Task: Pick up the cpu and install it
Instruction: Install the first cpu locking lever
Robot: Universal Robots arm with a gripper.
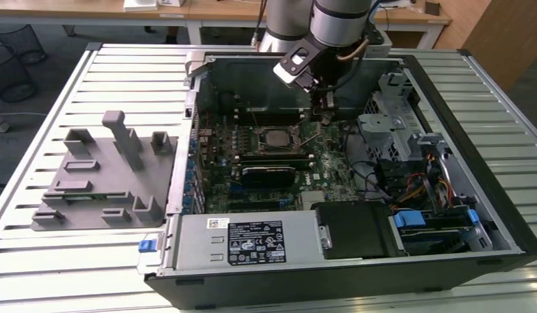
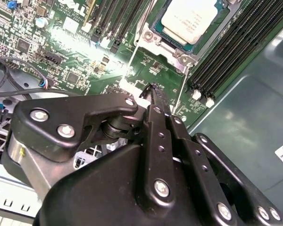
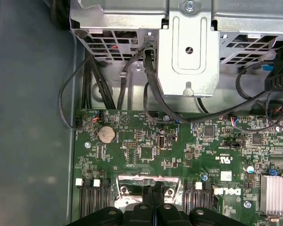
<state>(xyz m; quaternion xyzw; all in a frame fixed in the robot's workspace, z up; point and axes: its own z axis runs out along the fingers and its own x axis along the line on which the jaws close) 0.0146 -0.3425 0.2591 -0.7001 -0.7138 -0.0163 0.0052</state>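
1. The cpu (image 2: 188, 20) lies flat in its socket (image 1: 275, 139) on the green motherboard (image 1: 330, 166), its pale metal top facing up in the second wrist view.
2. The tool (image 2: 153, 92) hangs over the board just beside the socket, apart from the cpu; its black fingers (image 2: 156, 106) are pressed together at the tips with nothing between them.
3. In the exterior view the arm (image 1: 333, 23) reaches down into the open computer case (image 1: 442, 215), with the tool (image 1: 322, 109) near the socket's side toward the exterior view's right.
4. The first wrist view shows a coin battery (image 3: 106, 134), black cables (image 3: 146, 70) and a metal drive cage (image 3: 188, 52) beyond the board.
5. A grey plastic tray (image 1: 94, 189) with upright blocks sits on the slatted worktop (image 1: 42, 261), at the exterior view's left of the case.
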